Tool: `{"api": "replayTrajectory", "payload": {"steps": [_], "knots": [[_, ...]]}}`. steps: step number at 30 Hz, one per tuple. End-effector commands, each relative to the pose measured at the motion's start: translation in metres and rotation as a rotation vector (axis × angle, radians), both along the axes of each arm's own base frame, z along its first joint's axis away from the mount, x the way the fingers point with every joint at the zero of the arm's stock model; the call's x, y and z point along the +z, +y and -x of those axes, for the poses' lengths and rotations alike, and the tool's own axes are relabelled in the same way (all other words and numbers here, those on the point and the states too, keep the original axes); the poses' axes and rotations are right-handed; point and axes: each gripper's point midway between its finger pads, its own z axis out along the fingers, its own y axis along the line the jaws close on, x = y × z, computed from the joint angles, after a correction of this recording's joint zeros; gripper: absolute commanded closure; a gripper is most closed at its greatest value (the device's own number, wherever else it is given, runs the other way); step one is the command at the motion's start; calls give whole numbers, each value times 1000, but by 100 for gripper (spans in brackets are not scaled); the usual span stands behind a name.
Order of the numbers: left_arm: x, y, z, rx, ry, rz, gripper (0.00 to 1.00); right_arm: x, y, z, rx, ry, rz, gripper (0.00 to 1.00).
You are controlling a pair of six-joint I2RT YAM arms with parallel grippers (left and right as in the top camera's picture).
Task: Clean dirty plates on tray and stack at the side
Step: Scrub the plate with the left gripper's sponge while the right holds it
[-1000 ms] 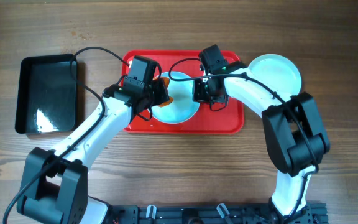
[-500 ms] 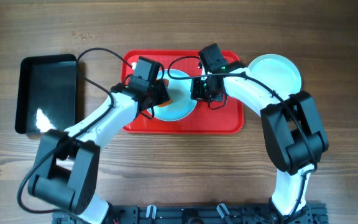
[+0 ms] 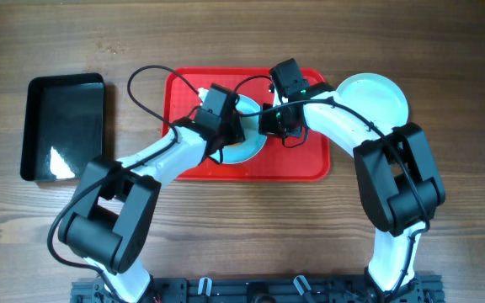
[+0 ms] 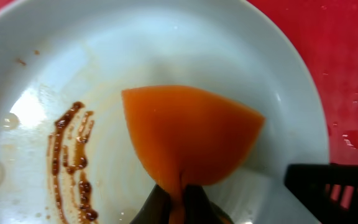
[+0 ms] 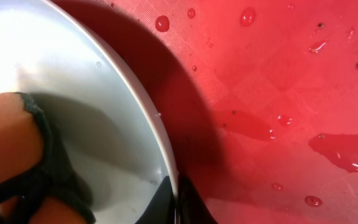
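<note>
A pale dirty plate (image 3: 249, 143) sits on the red tray (image 3: 310, 164). My left gripper (image 3: 226, 126) is shut on an orange sponge (image 4: 188, 134) pressed onto the plate's inside (image 4: 135, 56), beside a brown sauce smear (image 4: 73, 162). My right gripper (image 3: 269, 124) is shut on the plate's right rim (image 5: 157, 134), tilting it off the wet tray floor (image 5: 278, 81). The sponge and left fingers show at the lower left of the right wrist view (image 5: 8, 155). Another plate (image 3: 373, 97) lies on the table right of the tray.
A black rectangular bin (image 3: 64, 126) stands on the wooden table left of the tray. Water drops and small puddles (image 5: 347, 152) lie on the tray floor. Cables loop over the tray's far left corner (image 3: 154, 76).
My left gripper has moved right with the sponge, from the plate's left edge onto its middle. The right gripper keeps its hold on the rim.
</note>
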Motion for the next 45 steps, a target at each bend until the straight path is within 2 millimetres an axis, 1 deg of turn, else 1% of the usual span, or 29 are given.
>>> {"api": "replayTrajectory", "payload": {"steps": [1, 5, 9, 12, 13, 14, 15, 17, 19, 20, 22, 25, 29, 31, 32, 34, 35, 37, 40, 45], "knots": [[-19, 23, 2, 22, -12, -178, 96, -25, -6, 14, -1, 74, 42, 96], [-40, 37, 9, 9, 43, -245, 96, -26, -7, 15, 1, 78, 45, 96], [-55, 65, 16, 46, 100, -344, 96, -26, -8, 17, 3, 88, 51, 96], [-55, 87, 18, 85, 119, -411, 96, -26, -8, 17, 3, 87, 51, 96], [-54, 96, 19, 102, 122, -438, 96, -26, -8, 17, 3, 87, 51, 96], [-51, 108, 19, 126, 125, -481, 96, -26, -9, 17, 2, 86, 54, 97], [-50, 115, 19, 140, 126, -505, 96, -26, -9, 17, 2, 86, 55, 96], [-47, 127, 19, 163, 126, -541, 96, -26, -9, 17, 1, 85, 57, 96], [-42, 134, 18, 179, 120, -567, 96, -26, -9, 17, 0, 84, 58, 96], [-30, 133, 12, 189, 95, -562, 96, -26, -9, 17, 0, 85, 58, 96], [-18, 128, 8, 191, 72, -535, 96, -27, -10, 17, 0, 87, 63, 96], [18, 117, -2, 237, -10, -452, 96, -28, -15, 19, -7, 94, 91, 96], [70, 90, -10, 213, -121, -268, 96, -29, -18, 20, -8, 95, 107, 96], [87, 75, -11, 181, -151, -175, 96, -29, -18, 20, -9, 95, 107, 96], [90, 71, -12, 171, -157, -150, 96, -29, -18, 20, -9, 94, 106, 96], [89, 61, -10, 140, -142, -102, 96, -29, -18, 20, -10, 93, 106, 96], [84, 58, -8, 128, -122, -93, 96, -29, -18, 20, -10, 93, 105, 96], [69, 49, -1, 93, -67, -60, 96, -29, -18, 20, -10, 93, 105, 96], [50, 39, 4, 60, -3, -30, 96, -29, -18, 20, -12, 95, 103, 95], [17, 33, 7, 40, 71, -30, 96, -29, -16, 21, -9, 101, 91, 96]]}}
